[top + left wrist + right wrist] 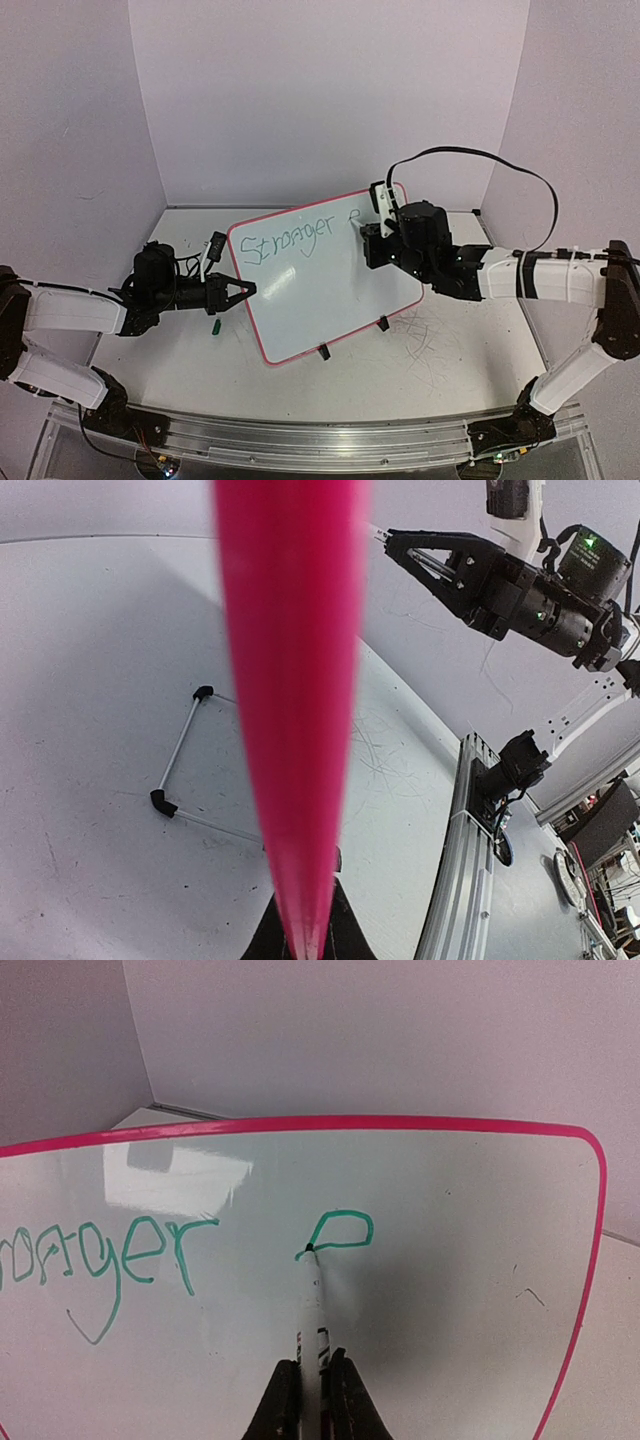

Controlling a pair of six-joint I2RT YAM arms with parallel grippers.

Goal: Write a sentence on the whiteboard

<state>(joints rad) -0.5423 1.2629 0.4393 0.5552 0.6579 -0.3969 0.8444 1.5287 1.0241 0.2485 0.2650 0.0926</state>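
The whiteboard point(320, 300) rests on the bench point(450, 350) at centre, between the two arms, turned at an angle to the bench edges. Its two black clip feet point(323, 351) are on the near edge. The left fingers point(232, 293) are clenched on the board's left edge. In the left wrist view the pink rim point(290, 680) runs up the frame from between the two dark finger tips at the bottom. The right fingers point(283, 1405) are clamped on a white-barrelled marker point(313, 1300), which points away from the wrist camera toward the board face. The marker tip touches the board at the lower left end of a freshly drawn green loop. The sentence point(300, 243) is in green handwriting along the far part of the board and reads "Stronger", followed after a gap by a single "e" point(340, 1230). A small green object point(214, 325) lies on the bench just beside the left fingers, apart from the board; what it is cannot be told.
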